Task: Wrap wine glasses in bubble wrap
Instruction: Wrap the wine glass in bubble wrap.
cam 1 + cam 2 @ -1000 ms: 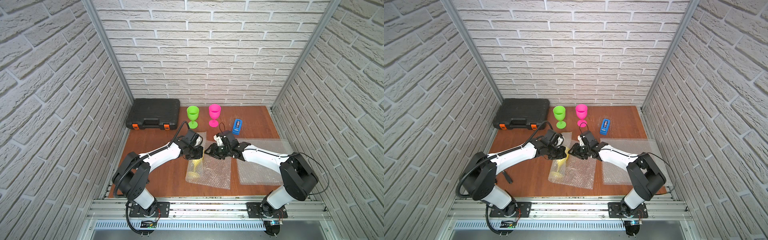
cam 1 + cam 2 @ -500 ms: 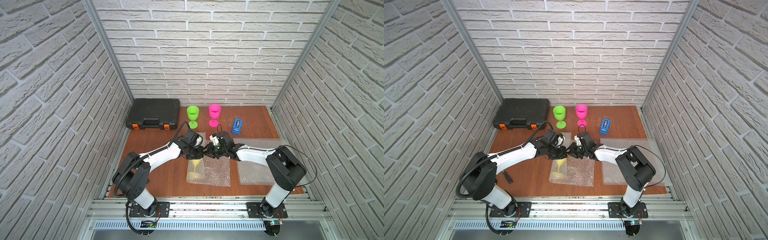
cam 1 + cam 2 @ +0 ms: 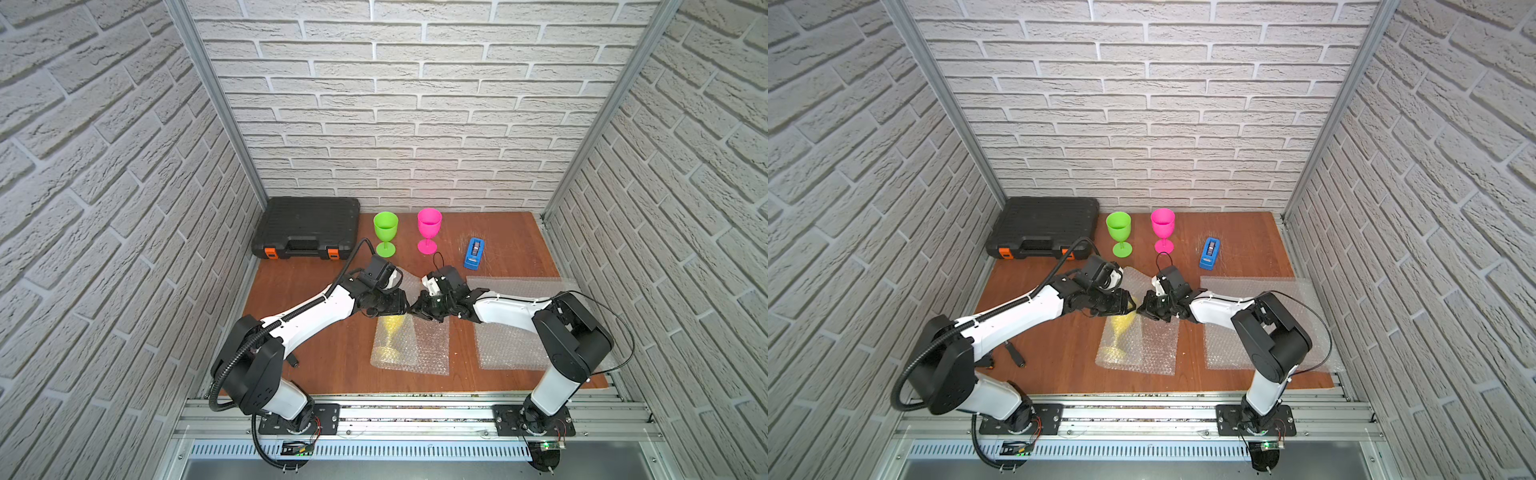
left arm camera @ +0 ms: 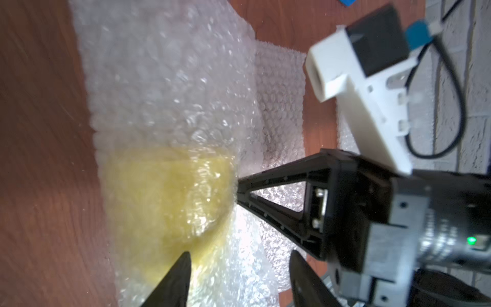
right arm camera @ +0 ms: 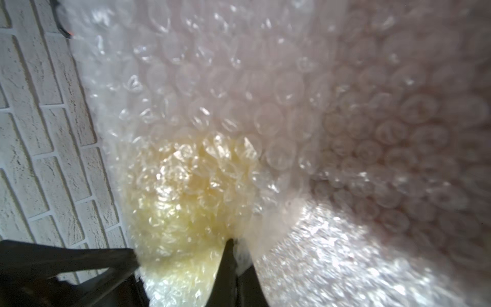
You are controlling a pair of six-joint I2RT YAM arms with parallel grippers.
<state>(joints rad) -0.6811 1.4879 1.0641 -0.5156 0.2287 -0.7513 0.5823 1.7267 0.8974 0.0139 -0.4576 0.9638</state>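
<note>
Yellow wine glass point(image 3: 390, 332) lies on its side near the centre of both top views, foot toward the bottom of the frame, with a sheet of bubble wrap point(image 3: 424, 347) folded over it so that it shows only as a yellow blur through the film. A second sheet point(image 3: 515, 345) lies flat to the right of it, partly under the right arm.

The left gripper point(image 4: 240, 256) reaches in from the left of the frame. In the left wrist view its two fingers stand well apart near the wrapped bowl and clamp nothing.

The right gripper point(image 5: 230, 245) reaches in from the right, nose to nose with the left one. Its fingers are pressed together on a small fold of the wrap, right against the bowel of the yellow glass.

Above them in the frame, near the back wall, the green wine glass point(image 3: 385, 232) and the pink wine glass point(image 3: 429, 230) stand upright and bare, side by side and apart. A blue tape dispenser point(image 3: 474, 252) sits to the right of the pink one. A black tool case point(image 3: 307, 226) lies shut at the upper left of the wooden table point(image 3: 316, 349).
</note>
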